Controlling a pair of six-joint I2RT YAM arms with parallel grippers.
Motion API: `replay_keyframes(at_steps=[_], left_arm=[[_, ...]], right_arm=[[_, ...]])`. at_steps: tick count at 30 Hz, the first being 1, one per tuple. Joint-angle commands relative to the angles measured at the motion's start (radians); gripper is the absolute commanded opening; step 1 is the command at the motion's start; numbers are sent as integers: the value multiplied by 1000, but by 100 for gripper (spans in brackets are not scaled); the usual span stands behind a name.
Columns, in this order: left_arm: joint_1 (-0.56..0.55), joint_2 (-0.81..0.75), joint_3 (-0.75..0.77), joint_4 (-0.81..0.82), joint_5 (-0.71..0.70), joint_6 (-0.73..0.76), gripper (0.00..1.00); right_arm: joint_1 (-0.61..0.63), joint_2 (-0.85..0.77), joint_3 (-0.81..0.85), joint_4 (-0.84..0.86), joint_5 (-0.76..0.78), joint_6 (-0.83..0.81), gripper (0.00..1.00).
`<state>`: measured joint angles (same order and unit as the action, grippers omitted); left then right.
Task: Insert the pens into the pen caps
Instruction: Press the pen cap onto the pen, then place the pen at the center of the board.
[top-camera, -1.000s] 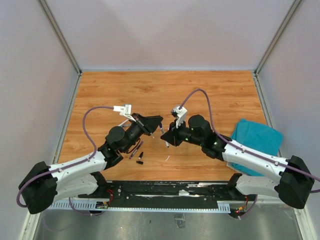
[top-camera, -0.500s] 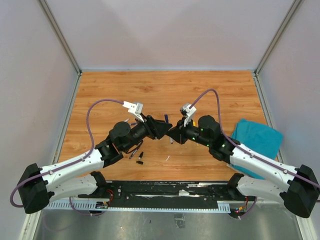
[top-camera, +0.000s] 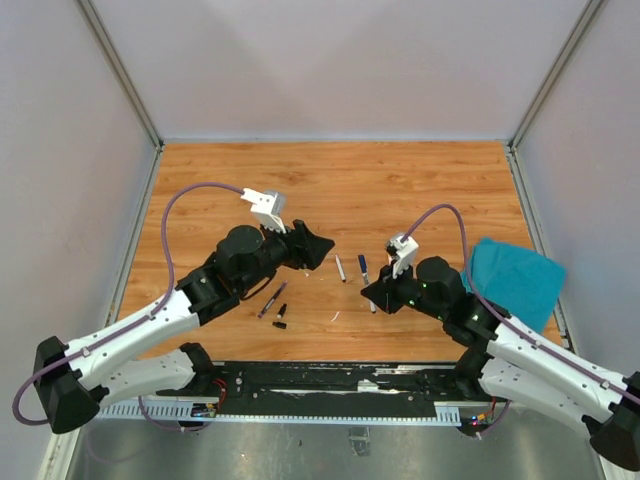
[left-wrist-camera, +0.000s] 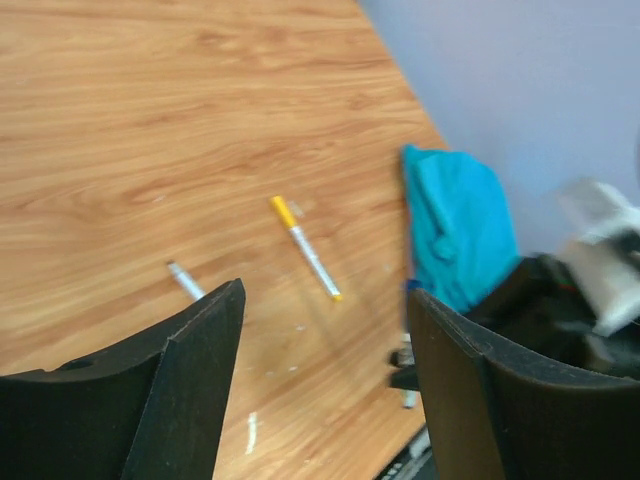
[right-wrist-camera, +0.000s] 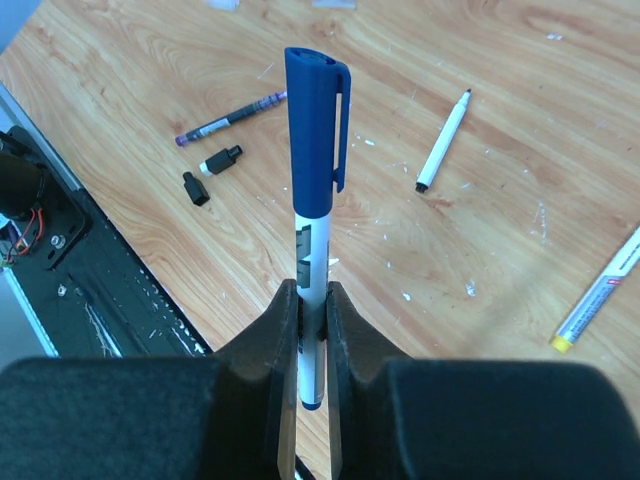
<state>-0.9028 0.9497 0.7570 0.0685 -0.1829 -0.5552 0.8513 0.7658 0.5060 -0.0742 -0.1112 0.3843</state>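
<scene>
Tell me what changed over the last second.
The left gripper opened, apparently letting go of the blue cap. The right gripper pulled away toward the right and the near edge, shut on the pen that wears that cap. The purple pen, the black caps beside it and the teal cloth stayed put.

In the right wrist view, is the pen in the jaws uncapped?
No, the white-barrelled pen wears a dark blue plastic cap on top.
</scene>
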Motion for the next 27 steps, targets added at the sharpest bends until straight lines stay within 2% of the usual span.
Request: replay_keyframes(at_steps=[1,4,7,14,19,27], left_arm=[[135,42,40,-208,43,20,71],[244,56,42,-268,132,32,71],[311,52,60,-330,159,58,73],[330,-18,132,-491,47,158,75],[331,-101,120,-533,-9,207,77],[331,-209,43,-536,-70,224,77]], right_arm=[[-10,-41,23,-95,86,-41,1],[-23,16,117,-241,119,-80,1],[-80,102,186,-307,82,-92,1],[-267,319,299,-380,-94,-53,1],[-275,495,434,-512,-1,-54,1],[-274,679,515,-547,126,26,1]])
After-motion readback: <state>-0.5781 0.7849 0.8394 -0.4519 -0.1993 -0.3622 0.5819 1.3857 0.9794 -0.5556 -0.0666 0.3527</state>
